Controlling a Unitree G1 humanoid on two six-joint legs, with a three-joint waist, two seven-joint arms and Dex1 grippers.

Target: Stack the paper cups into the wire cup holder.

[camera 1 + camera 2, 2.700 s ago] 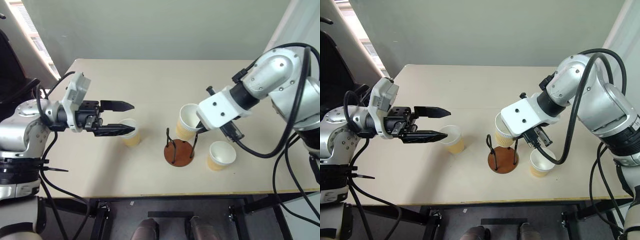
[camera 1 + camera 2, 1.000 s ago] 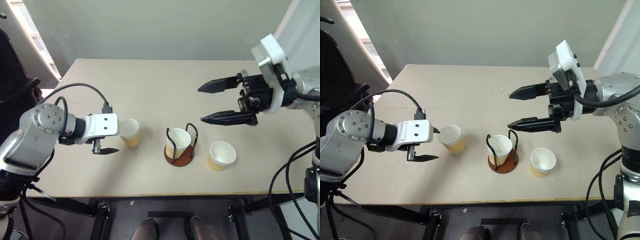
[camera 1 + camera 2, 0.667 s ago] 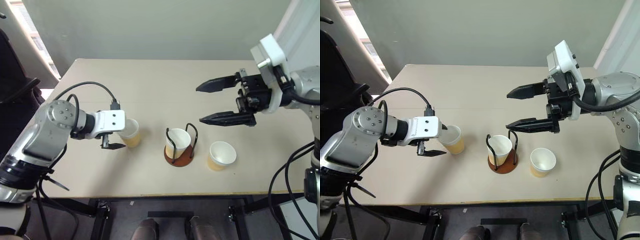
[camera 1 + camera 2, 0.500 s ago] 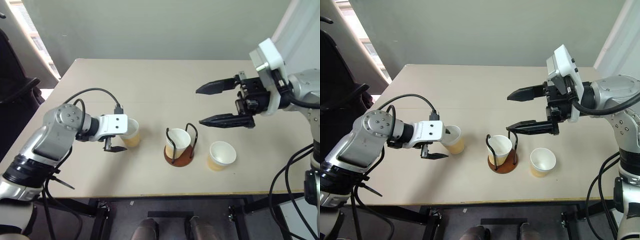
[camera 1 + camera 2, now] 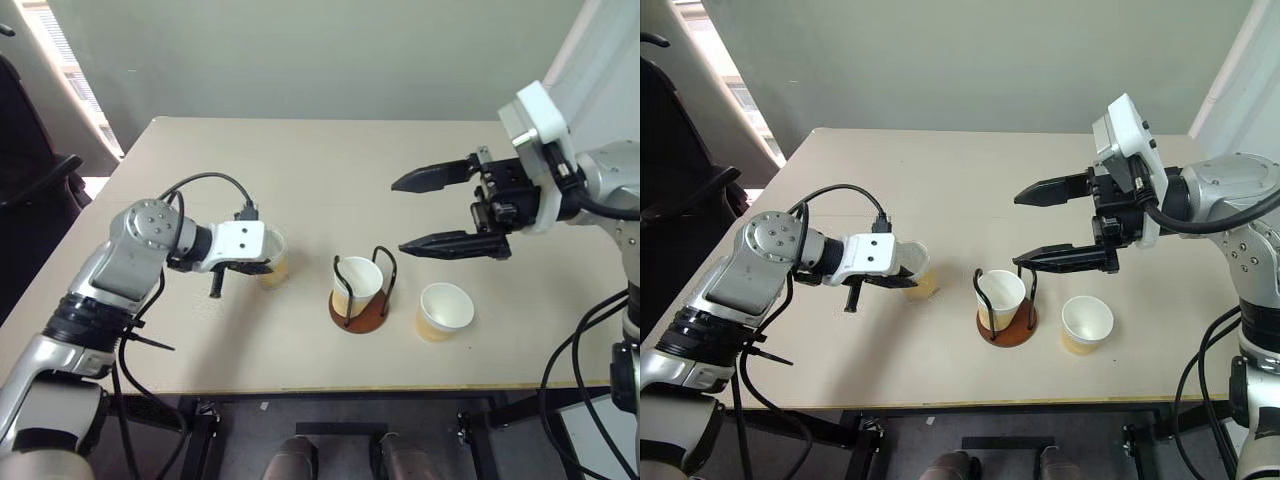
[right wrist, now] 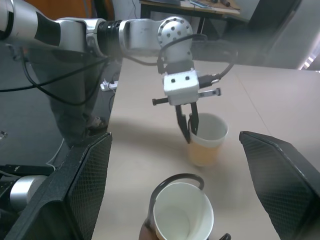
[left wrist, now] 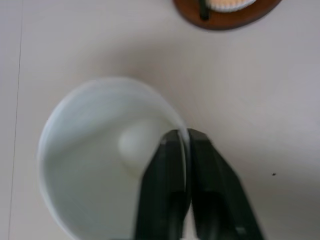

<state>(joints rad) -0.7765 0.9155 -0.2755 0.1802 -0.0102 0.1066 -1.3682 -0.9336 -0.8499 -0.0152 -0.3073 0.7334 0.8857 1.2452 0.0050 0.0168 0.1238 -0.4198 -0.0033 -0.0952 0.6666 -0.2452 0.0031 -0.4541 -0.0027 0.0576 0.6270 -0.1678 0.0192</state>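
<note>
We see our left end effector [image 7: 182,150] clenched on the rim of one paper cup [image 5: 921,272], which is held upright just above the left part of the counter [image 5: 300,170]; in the left wrist view one black finger [image 7: 165,185] sits inside the white cup wall and the other just outside it, pinching the rim between them. The same grip shows from the right wrist view, where the fingers come down onto the left edge of that cup [image 6: 206,140]. Our right end effector [image 5: 440,212] hangs above the counter's right half with its two black fingers spread wide apart and nothing between them, released and pointing toward the left. Below it, near the middle of the counter, stands the wire cup holder [image 5: 362,306], its reddish-brown disc base flat on the surface and its dark wire loops upright. A second cup [image 5: 357,281] sits inside those loops, upright with its white inside showing. The third cup [image 5: 442,310] stands upright on the counter just beside the holder on its right, apart from it and clear of both end effectors.
</note>
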